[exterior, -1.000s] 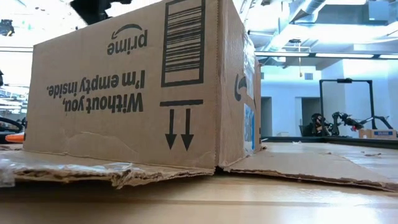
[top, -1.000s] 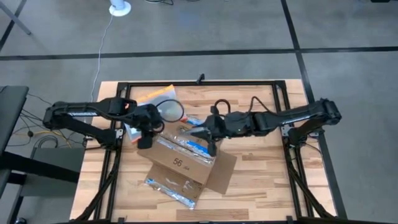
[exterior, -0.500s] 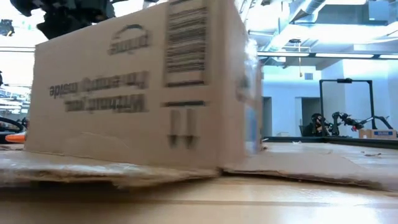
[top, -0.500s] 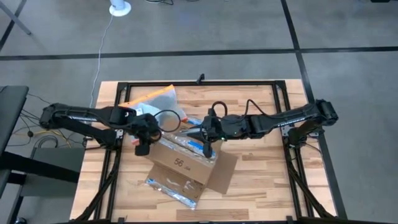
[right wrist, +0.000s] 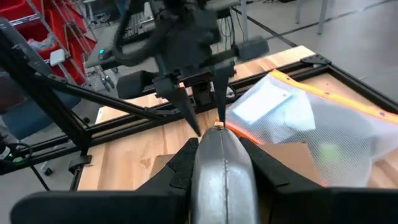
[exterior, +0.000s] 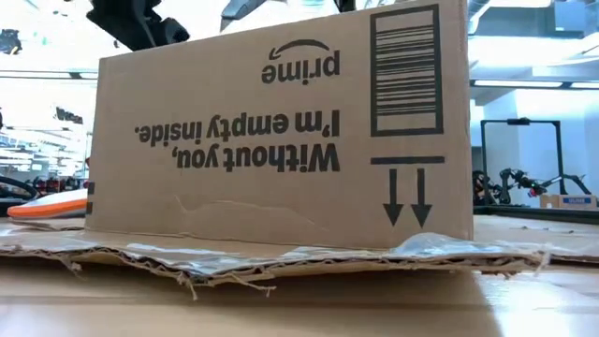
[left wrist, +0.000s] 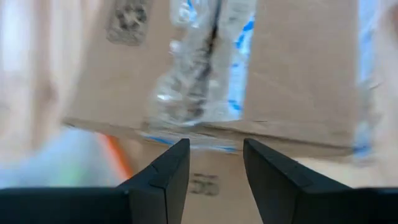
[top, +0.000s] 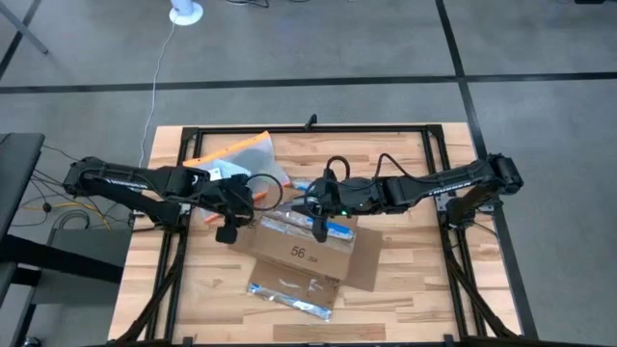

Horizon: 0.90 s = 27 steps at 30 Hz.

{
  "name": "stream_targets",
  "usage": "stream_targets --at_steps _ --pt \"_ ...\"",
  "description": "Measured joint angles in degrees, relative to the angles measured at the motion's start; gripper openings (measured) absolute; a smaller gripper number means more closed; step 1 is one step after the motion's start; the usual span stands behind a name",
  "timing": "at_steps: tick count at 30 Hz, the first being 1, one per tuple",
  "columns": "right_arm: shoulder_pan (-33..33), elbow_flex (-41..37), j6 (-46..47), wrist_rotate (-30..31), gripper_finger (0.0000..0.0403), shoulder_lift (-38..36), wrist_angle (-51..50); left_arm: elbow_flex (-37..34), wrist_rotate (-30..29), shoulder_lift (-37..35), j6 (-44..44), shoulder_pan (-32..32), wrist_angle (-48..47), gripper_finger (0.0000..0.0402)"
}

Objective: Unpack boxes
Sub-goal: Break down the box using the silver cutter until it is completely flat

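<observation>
The brown corrugated box [top: 307, 250] sits mid-table with blue-and-white tape crinkled along its top and its flaps splayed flat, their torn, ragged edges plain in the low view [exterior: 281, 178]; bare wood lies open toward 3 and 9 o'clock. The left gripper [top: 228, 228] hangs at the box's 9 o'clock edge, jaws narrowly parted, while the right gripper [top: 318, 226] reaches over the taped top, fingers pinched on a rounded metal tool [right wrist: 221, 168]; a clear orange-edged pouch [top: 234, 151] lies at 11 o'clock

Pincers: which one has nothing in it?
The left pincer: its fingers are apart with nothing between them, near the box. The right pincer grips a silvery tool.
</observation>
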Motion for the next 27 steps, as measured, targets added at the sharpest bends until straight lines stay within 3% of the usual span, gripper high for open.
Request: stream_targets --at_steps 5,17,27 --pt "1.3 0.0 0.8 1.9 0.0068 0.0 0.1 0.0 3.2 2.8 9.2 2.7 2.6 0.0135" --pt "3.9 0.0 3.7 4.7 0.0068 0.0 0.0 0.1 17.3 9.3 7.0 11.7 4.5 0.0135" --pt "3.8 0.0 6.3 6.0 0.0068 3.0 -1.0 3.4 17.9 8.5 5.3 10.0 -0.2 0.0135"
